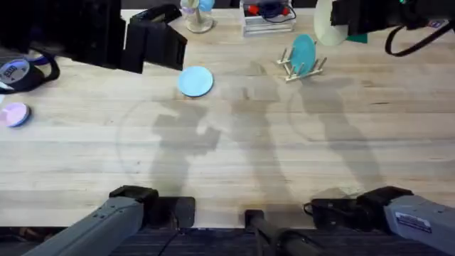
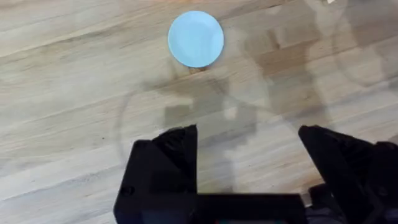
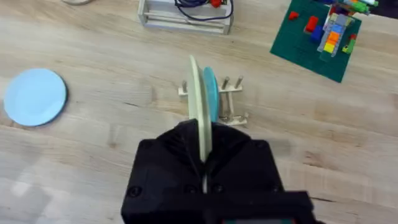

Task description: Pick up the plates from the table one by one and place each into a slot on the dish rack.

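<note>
The light sky-blue plate [image 1: 195, 80] [image 2: 196, 38] [image 3: 34, 96] lies flat on the table [image 1: 234, 156]. My left gripper [image 1: 158, 39] [image 2: 249, 155] hovers open just left of it, nothing between its fingers [image 2: 165, 165]. My right gripper [image 1: 350, 16] [image 3: 202, 165] is shut on the pale cream plate [image 1: 327, 27] [image 3: 199, 115], holding it on edge above and slightly right of the dish rack [image 1: 304, 70] [image 3: 231, 102]. A darker teal plate [image 1: 303, 52] [image 3: 211, 93] stands upright in one slot of the rack.
A whitish crate [image 1: 266, 20] [image 3: 186, 17] with cables sits behind the rack. A green baseplate with bricks [image 3: 317, 34] lies far right. Tape rolls [image 1: 15, 114] rest at the left edge. A cup-like object [image 1: 199, 18] stands at the back.
</note>
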Motion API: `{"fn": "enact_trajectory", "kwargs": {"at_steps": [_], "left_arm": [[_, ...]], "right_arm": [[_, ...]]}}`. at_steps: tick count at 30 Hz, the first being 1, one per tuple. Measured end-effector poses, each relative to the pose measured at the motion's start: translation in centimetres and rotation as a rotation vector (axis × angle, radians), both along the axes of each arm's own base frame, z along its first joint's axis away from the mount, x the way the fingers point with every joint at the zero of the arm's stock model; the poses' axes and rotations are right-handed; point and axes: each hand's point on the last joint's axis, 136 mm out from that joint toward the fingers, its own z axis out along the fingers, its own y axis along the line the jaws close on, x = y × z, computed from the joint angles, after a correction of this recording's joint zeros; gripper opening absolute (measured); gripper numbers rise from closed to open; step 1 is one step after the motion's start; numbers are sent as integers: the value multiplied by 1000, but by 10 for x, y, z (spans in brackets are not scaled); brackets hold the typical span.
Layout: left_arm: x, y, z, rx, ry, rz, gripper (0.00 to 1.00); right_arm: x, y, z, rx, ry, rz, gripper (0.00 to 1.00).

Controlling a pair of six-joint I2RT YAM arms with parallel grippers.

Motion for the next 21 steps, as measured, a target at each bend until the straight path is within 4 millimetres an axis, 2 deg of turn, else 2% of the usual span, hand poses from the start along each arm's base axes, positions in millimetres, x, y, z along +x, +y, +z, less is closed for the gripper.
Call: {"fn": "enact_trajectory", "kwargs": {"at_steps": [12, 21], "left_arm": [[0, 0, 0, 0, 0, 0, 994], [0, 0, 0, 0, 0, 0, 994]], "right_arm": [[1, 0, -1, -1, 2, 0, 31], [13, 4, -24, -20, 62, 2, 31]]}}
